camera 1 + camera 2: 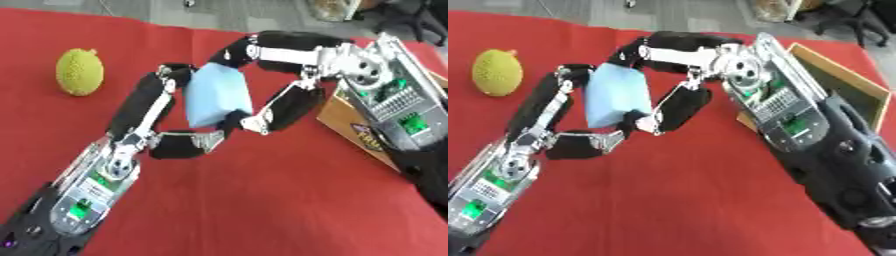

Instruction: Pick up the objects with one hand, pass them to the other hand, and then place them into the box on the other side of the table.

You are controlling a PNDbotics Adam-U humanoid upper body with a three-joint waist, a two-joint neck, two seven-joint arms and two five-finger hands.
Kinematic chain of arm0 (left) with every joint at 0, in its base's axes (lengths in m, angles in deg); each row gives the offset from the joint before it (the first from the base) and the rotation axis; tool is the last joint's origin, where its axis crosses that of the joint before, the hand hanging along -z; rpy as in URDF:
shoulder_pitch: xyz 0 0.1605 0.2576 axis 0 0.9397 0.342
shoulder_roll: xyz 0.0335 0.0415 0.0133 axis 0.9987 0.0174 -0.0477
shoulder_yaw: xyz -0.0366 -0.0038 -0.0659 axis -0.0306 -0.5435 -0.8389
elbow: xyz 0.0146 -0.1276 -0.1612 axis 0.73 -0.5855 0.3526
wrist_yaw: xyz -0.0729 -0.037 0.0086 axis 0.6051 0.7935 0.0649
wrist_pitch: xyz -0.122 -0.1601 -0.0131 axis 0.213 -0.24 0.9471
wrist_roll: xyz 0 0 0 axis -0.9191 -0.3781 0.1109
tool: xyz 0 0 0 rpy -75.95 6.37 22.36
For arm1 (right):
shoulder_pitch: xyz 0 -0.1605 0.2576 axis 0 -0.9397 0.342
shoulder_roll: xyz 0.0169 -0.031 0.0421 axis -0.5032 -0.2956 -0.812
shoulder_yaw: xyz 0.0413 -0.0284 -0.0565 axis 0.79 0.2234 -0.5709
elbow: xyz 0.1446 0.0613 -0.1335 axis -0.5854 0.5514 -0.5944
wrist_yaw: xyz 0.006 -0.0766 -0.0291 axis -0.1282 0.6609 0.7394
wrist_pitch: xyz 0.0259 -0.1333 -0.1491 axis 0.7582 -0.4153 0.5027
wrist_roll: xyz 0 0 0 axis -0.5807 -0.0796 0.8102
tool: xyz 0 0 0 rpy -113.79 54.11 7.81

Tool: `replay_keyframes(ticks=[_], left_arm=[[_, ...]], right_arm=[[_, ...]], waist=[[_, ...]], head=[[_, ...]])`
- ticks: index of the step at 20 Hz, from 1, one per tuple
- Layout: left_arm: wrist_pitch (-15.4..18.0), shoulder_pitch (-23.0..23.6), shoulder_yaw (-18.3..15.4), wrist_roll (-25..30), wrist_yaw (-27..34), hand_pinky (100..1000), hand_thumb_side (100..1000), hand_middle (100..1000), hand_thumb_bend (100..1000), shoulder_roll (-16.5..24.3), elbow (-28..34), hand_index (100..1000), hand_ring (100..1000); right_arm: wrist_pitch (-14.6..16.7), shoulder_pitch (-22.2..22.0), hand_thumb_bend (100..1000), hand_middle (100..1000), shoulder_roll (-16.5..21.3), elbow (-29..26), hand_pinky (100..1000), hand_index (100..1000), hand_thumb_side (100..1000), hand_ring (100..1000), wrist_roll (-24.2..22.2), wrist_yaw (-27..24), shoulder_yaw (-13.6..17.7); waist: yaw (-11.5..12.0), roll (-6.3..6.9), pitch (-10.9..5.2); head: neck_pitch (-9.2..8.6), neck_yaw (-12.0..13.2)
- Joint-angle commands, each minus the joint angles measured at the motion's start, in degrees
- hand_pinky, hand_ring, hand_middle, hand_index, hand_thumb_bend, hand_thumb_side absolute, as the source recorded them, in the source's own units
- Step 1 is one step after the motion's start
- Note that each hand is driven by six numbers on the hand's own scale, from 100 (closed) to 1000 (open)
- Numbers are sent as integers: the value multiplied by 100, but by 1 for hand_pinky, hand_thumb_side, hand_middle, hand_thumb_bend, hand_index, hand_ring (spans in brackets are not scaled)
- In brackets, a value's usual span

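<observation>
A light blue block [217,95] hangs above the red table [262,200], held between both hands. My left hand [140,107] comes up from the lower left; its fingers curl along the block's left side and its thumb under the lower edge. From the right, my right hand [741,67] reaches in, with one finger over the block's top and another bent against its lower right corner. The wooden box [846,82] stands at the table's right edge, largely hidden behind my right forearm.
A yellow-green bumpy fruit [80,71] lies on the red cloth at the far left. Grey floor and chair legs show beyond the table's far edge. Open red cloth spreads across the front of the table.
</observation>
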Motion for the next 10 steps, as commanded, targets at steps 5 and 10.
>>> replay_keyframes(ticks=[5, 10], left_arm=[[-102, -165, 85, -30, -72, 738, 284, 515, 100, -132, 148, 590, 540], [-248, -146, 94, 25, -219, 760, 390, 565, 206, -123, 114, 750, 570]], right_arm=[[-56, 71, 100, 378, 39, -88, 875, 586, 165, 747, 333, -220, 19], [-89, 70, 100, 360, 67, -132, 861, 566, 159, 726, 449, -284, 40]], waist=[[5, 30, -93], [2, 35, -97]], head=[[5, -6], [-7, -17]])
